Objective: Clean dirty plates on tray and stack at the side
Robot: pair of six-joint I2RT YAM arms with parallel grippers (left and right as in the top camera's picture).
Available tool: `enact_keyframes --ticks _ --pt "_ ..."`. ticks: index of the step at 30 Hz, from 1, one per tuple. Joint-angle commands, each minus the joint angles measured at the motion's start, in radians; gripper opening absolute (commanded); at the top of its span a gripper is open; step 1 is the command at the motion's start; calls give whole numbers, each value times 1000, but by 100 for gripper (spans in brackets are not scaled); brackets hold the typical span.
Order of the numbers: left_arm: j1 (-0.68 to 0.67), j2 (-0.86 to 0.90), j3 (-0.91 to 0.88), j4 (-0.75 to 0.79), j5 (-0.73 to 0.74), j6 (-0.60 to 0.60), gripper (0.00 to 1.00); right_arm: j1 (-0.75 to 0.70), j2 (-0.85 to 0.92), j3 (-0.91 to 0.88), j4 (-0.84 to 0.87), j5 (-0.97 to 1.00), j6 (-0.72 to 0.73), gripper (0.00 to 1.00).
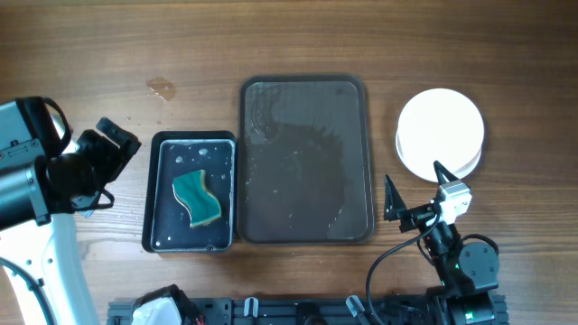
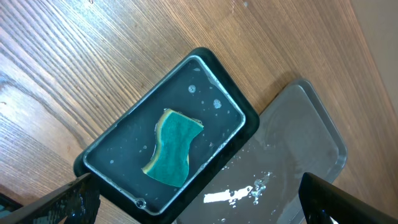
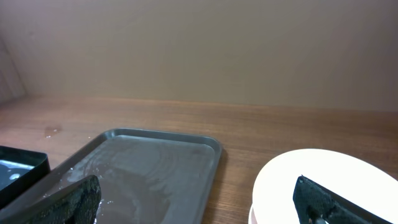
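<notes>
The plates (image 1: 441, 132) stand stacked, plain white, on the table right of the tray; the stack also shows in the right wrist view (image 3: 323, 186). The dark tray (image 1: 305, 159) is wet and holds no plates; it shows in the left wrist view (image 2: 292, 162) and the right wrist view (image 3: 155, 168). My right gripper (image 1: 417, 191) is open and empty, just in front of the stack. My left gripper (image 1: 113, 153) is open and empty, left of the black basin (image 1: 191, 191), in which a teal sponge (image 1: 197, 198) lies in water (image 2: 174, 147).
The black water basin (image 2: 112, 174) lies directly left of the tray, almost touching it. A small wet spot (image 1: 161, 88) marks the wood behind the basin. The arm bases stand along the front edge.
</notes>
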State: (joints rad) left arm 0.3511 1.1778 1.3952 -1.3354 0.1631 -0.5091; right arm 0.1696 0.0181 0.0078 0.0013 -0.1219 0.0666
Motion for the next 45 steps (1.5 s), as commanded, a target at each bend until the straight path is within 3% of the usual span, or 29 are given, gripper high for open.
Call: enact_keyframes --ticks 1,8,14,19,21,28,34,43,45 --pt "7 -5 18 2 11 12 100 6 -11 -3 6 14 13 100" --pt "7 -5 18 3 11 12 100 6 -11 -3 6 14 13 100" --pt "-91 -95 6 45 -62 23 100 6 -11 -3 6 14 13 100" --pt "-285 -286 -216 512 -77 89 100 6 -11 -3 6 14 13 100" --pt "-350 -419 -436 782 -70 117 100 6 -11 -3 6 14 13 100" --pt "-384 -798 -1004 1253 -15 117 100 6 -11 -3 6 14 13 100" --pt "-384 -1134 -1195 1276 -42 117 100 6 -11 -3 6 14 13 100" --pt "-431 -1175 -1391 1324 -113 120 100 6 -11 -3 6 14 13 100" --pt "-433 -1175 -1389 1276 -112 113 100 6 -11 -3 6 14 13 100"
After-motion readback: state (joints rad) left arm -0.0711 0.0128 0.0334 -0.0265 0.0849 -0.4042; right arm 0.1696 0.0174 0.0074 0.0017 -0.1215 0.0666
